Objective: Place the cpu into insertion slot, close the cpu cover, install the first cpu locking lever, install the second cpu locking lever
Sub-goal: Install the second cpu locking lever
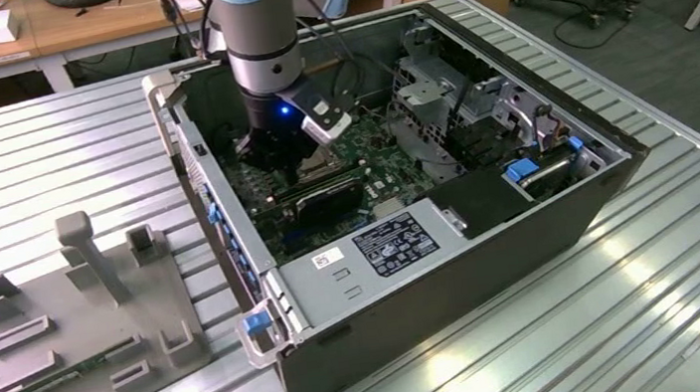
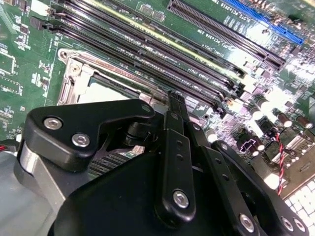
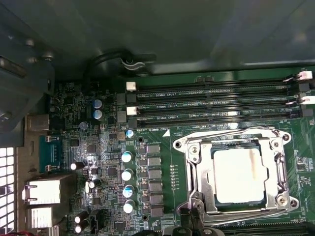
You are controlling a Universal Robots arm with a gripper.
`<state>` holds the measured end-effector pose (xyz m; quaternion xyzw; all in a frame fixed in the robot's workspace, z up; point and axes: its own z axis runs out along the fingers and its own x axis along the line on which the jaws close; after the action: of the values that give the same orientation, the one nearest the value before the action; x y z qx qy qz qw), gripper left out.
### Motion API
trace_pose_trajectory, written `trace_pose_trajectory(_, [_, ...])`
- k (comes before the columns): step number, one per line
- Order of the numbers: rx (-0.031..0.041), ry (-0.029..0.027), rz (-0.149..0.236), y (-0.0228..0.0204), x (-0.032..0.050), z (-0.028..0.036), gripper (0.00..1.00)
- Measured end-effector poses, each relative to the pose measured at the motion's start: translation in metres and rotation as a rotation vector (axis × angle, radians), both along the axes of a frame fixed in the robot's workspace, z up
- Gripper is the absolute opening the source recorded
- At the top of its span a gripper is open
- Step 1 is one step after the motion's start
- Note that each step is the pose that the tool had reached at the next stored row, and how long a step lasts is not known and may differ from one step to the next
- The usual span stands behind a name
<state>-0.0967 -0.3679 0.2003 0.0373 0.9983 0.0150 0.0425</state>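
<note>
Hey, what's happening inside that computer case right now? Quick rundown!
End effector low over the socket. Flat grey square cpu seated, thin silver metal cpu cover closed around it. Nothing in the way.

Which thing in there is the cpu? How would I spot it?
Look inside the open computer case at the green motherboard. Beside the long black memory slots sits a silver cpu cover. The cpu is the flat pale square showing through its window, the only smooth plain face there.

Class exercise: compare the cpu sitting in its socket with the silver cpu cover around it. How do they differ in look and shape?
The cpu is a solid, flat, pale grey square; the cpu cover is an open frame with a square window. The cpu looks matte; the cpu cover is shiny, with screws at its corners. Both are metallic and squarish, and the cpu shows through the cover's window.
</note>
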Motion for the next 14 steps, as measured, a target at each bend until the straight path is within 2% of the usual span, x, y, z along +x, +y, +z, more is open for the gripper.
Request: trace_pose_trajectory(14, [0.0025, -0.0002, 0.0, 0.0001, -0.0018, -0.0028, 0.11])
